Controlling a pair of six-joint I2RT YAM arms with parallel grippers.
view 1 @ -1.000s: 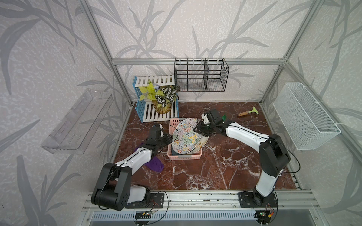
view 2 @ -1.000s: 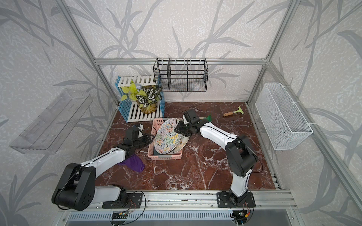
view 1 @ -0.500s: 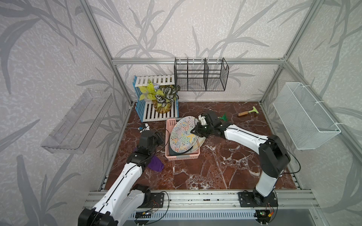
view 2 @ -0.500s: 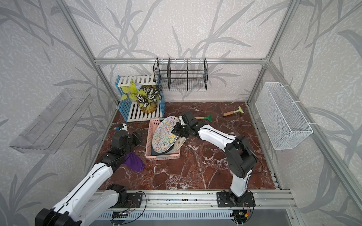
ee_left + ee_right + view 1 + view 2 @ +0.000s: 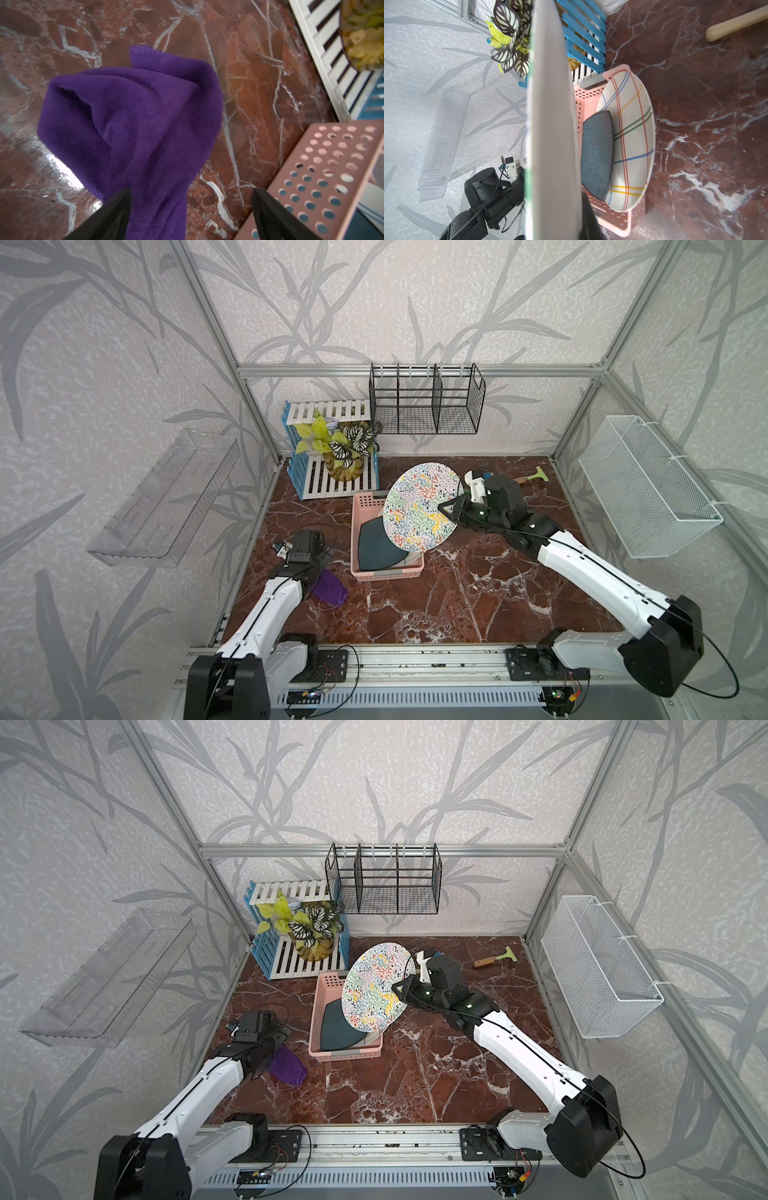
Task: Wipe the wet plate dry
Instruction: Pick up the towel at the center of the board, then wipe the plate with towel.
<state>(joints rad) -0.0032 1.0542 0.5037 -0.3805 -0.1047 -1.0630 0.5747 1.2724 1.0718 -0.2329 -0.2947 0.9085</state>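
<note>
The right gripper (image 5: 449,511) is clamping the plate (image 5: 417,506) by its rim, tilted above the basket (image 5: 360,510). The left gripper (image 5: 190,199) is hanging wide open over the cloth (image 5: 133,116) on the counter (image 5: 457,593).

1. A crumpled purple cloth (image 5: 133,124) lies on the red marble desk (image 5: 259,83), its near end running beside one black finger (image 5: 116,214) of the left pincer (image 5: 190,192).
2. The pincer's jaws stand wide apart, gripping nothing.
3. A pink perforated basket (image 5: 324,172) sits just beside the other finger, with a white slatted rack (image 5: 324,54) beyond it.
</note>
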